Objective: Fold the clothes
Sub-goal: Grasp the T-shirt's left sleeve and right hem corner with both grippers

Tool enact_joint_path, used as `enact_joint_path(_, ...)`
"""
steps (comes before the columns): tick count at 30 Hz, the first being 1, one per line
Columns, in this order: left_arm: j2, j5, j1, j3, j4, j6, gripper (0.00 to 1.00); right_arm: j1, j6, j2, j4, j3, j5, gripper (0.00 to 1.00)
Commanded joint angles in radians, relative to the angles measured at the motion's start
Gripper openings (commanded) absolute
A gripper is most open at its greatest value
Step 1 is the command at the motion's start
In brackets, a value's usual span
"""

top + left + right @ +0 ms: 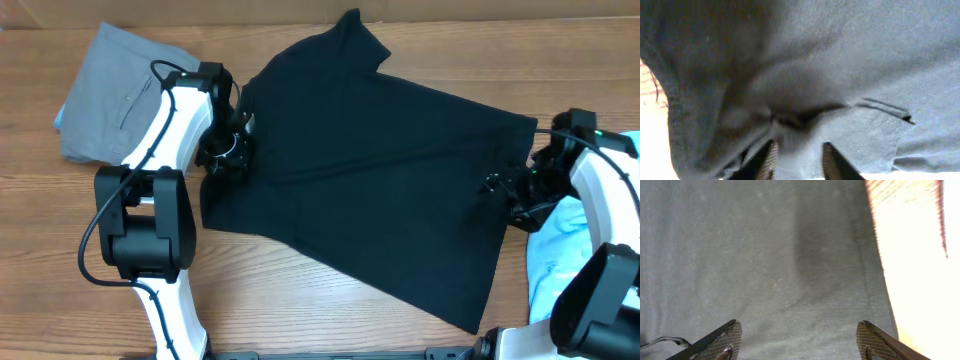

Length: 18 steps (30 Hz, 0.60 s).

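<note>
The black T-shirt (pixel 370 170) lies spread flat and slantwise across the middle of the wooden counter (pixel 280 300). One sleeve points to the far edge and the hem runs toward the near right corner.

The left claw (pixel 228 140) sits at the shirt's left edge, by the sleeve and shoulder. In the left wrist view its fingers (pixel 767 160) stand fairly close together with a bunch of dark cloth rucked up between them, but it is still part open over the T-shirt there, not yet gripping it. A bright strip of bare counter shows at the left of that view.

The right claw (pixel 505 190) rests over the shirt's right side, near the hem. In the right wrist view its two fingers (pixel 725 337) are spread wide over smooth cloth, released and gripping nothing. The stitched hem runs just beside the right finger, with sunlit counter beyond it.

Folded grey trousers (pixel 110 95) lie at the far left corner, just behind the left arm and clear of the T-shirt. A light-blue shirt (pixel 560 240) is crumpled at the right edge, partly under the right arm and close to the T-shirt's hem. A black cable (pixel 160 80) loops along the left arm above the trousers.
</note>
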Motion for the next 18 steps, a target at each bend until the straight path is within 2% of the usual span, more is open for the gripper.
enact_joint_path(1,0.007,-0.024,0.01,0.016,-0.001,-0.006,0.36,-0.015,0.005,0.001,0.003,-0.004,0.006,0.77)
enact_joint_path(4,0.007,-0.025,0.011,0.009,0.014,0.002,0.07,-0.014,0.005,0.001,0.001,-0.004,0.006,0.77)
enact_joint_path(5,0.007,-0.026,0.011,0.005,0.021,0.004,0.04,-0.014,0.005,0.001,-0.001,-0.004,0.006,0.77)
enact_joint_path(7,0.008,-0.026,0.011,-0.001,0.031,0.004,0.05,-0.014,0.004,0.001,-0.003,-0.005,0.006,0.77)
enact_joint_path(11,0.008,-0.048,0.011,-0.024,0.065,0.0,0.5,-0.014,0.004,0.001,-0.006,-0.005,0.006,0.79)
enact_joint_path(14,0.008,-0.043,0.011,-0.047,0.083,0.0,0.5,-0.014,0.003,0.001,-0.006,-0.005,0.007,0.79)
enact_joint_path(16,0.008,-0.021,0.011,-0.064,0.095,0.0,0.46,-0.014,0.0,0.001,-0.006,-0.005,0.007,0.79)
enact_joint_path(18,0.008,0.009,0.011,-0.079,0.099,0.0,0.29,-0.014,0.0,0.001,-0.006,-0.005,0.007,0.79)
